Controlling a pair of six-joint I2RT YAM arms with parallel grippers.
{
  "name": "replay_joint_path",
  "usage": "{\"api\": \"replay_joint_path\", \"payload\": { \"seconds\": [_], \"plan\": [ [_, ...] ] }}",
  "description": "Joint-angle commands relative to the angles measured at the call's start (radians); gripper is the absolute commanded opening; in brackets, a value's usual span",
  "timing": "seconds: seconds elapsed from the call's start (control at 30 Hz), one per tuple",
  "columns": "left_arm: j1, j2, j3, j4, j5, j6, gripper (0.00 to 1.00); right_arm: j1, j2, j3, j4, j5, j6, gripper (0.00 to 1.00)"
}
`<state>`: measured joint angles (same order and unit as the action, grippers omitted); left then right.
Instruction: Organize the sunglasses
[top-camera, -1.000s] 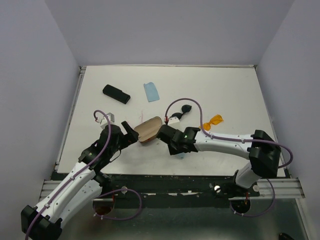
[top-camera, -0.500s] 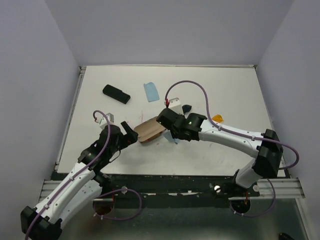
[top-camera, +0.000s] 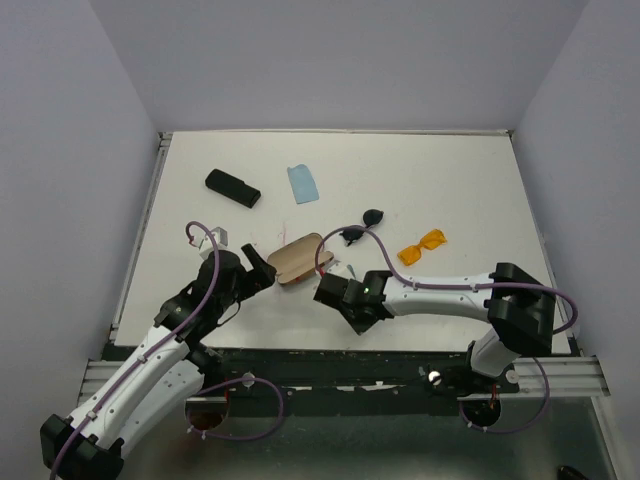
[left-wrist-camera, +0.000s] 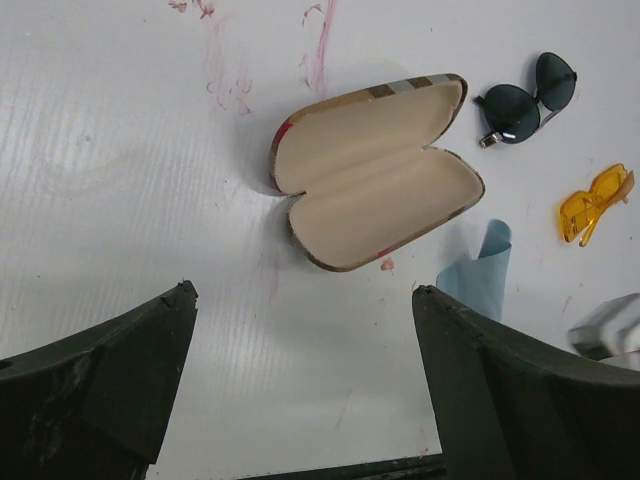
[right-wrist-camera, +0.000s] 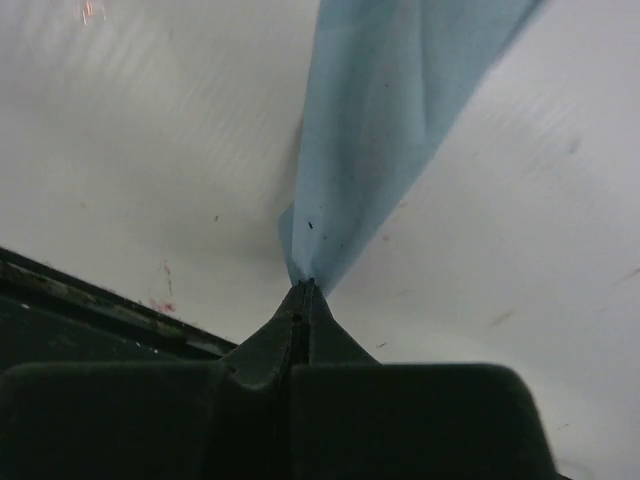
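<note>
Two hands work the near part of the white surface (top-camera: 450, 180). The left hand (left-wrist-camera: 302, 292) has its fingers spread wide apart over bare surface, just short of the plaid case (left-wrist-camera: 375, 185). A little to its right, the right hand (right-wrist-camera: 302, 290) has its fingers pressed tight together on a corner of a pale blue cloth (right-wrist-camera: 390, 120). The cloth stretches away from the tips toward the surface. In the left wrist view it stands up in a fold just beside the case's right end.

The plaid case lies open, with both cream-lined halves facing up. Faint red smears (left-wrist-camera: 320, 50) mark the surface just beyond it.

Past the case's right end sit the black sunglasses (left-wrist-camera: 525, 97), near the case but not touching it, dark round lenses side by side. The orange sunglasses (left-wrist-camera: 595, 203) lie to the right of the black pair and apart from it. Both pairs rest on the surface, outside the case.

Farther back on the left lies a black case (top-camera: 232, 188), shut and set at an angle. A second blue cloth (top-camera: 302, 183) lies flat to its right, a small gap between the two.
</note>
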<state>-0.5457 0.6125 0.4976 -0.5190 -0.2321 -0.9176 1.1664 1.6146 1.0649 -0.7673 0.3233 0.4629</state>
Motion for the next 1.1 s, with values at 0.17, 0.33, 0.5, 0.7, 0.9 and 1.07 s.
{"api": "replay_joint_path", "payload": {
  "seconds": [0.17,0.33,0.5,0.7,0.9,1.07],
  "plan": [
    [-0.055,0.085,-0.017,0.089,0.183,-0.006,0.99,0.045,-0.05,-0.16,0.102,-0.148,0.121,0.02],
    [-0.135,0.174,-0.01,0.154,0.198,-0.02,0.98,0.045,-0.119,-0.204,0.115,-0.132,0.183,0.05],
    [-0.235,0.328,0.074,0.177,0.168,-0.02,0.91,0.042,-0.142,-0.253,0.1,-0.06,0.261,0.06],
    [-0.332,0.551,0.229,0.177,0.145,-0.01,0.78,0.038,-0.159,-0.296,0.126,-0.032,0.318,0.06],
    [-0.353,0.774,0.357,0.194,0.203,-0.032,0.63,0.018,-0.24,-0.37,0.169,-0.012,0.381,0.06],
    [-0.355,0.877,0.394,0.249,0.267,-0.05,0.56,-0.01,-0.306,-0.437,0.227,-0.018,0.418,0.06]
  ]
}}
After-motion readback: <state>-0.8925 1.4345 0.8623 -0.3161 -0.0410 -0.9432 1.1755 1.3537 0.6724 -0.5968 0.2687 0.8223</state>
